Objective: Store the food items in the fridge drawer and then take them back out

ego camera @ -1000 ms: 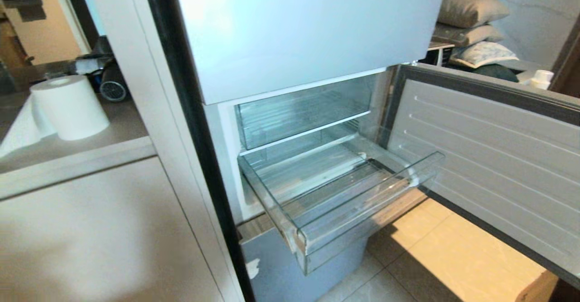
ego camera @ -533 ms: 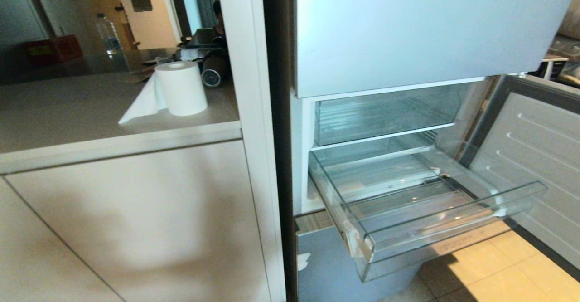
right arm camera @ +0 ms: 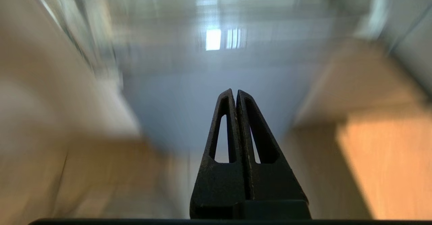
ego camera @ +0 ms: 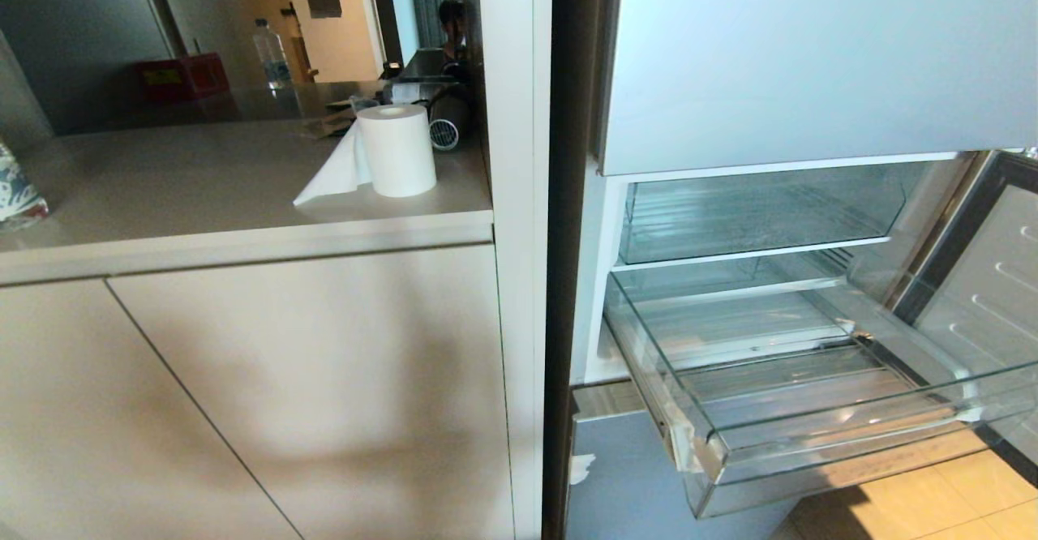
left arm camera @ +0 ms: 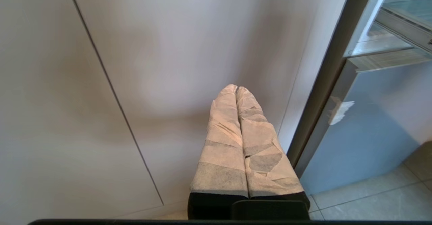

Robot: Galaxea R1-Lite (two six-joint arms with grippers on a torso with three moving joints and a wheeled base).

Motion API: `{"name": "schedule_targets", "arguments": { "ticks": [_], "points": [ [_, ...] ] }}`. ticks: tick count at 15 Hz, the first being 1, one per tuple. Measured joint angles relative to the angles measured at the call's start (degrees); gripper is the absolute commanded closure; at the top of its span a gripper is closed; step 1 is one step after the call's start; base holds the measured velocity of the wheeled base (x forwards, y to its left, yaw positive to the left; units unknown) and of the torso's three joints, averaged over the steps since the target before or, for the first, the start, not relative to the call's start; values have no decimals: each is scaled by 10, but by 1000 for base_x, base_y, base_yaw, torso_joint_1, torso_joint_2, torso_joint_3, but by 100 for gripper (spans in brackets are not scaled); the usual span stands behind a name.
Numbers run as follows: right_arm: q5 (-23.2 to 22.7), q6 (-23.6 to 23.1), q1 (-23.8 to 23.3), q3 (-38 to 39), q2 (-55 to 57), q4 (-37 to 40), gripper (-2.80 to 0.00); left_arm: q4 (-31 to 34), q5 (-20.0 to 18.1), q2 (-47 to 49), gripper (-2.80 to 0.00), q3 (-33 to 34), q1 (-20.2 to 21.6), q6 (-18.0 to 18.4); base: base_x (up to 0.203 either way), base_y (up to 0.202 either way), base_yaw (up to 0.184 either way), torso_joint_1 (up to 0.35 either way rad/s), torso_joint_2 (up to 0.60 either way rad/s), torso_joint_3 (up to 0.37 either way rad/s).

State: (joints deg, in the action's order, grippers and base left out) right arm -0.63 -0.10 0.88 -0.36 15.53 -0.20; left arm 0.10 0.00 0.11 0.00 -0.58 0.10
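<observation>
Shifted view only: camera swings toward the counter (ego camera: 203, 191); fridge drawer (ego camera: 811, 410) stays pulled out, no food visible inside. Left gripper (left arm camera: 236, 89) and right gripper (right arm camera: 235, 91) closed, empty (food unseen). Locate food first.

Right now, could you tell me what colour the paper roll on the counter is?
White; the paper roll shows best in the head view.

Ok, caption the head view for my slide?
Pulled-out fridge drawer sits empty beside a counter holding a paper roll.
</observation>
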Motion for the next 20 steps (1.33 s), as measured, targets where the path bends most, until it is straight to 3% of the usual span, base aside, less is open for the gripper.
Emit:
{"name": "schedule_targets", "arguments": {
  "ticks": [5,11,17,20],
  "points": [
    [-50,19,6,-70,304,-71,0,0,0,0,0,0,1,0,0,0,0,0,0,0],
    [-93,24,7,-210,586,-97,0,0,0,0,0,0,1,0,0,0,0,0,0,0],
    [-99,31,14,-372,769,-115,0,0,0,0,0,0,1,0,0,0,0,0,0,0],
    [-80,91,45,-442,867,-213,0,0,0,0,0,0,1,0,0,0,0,0,0,0]
  ]
}}
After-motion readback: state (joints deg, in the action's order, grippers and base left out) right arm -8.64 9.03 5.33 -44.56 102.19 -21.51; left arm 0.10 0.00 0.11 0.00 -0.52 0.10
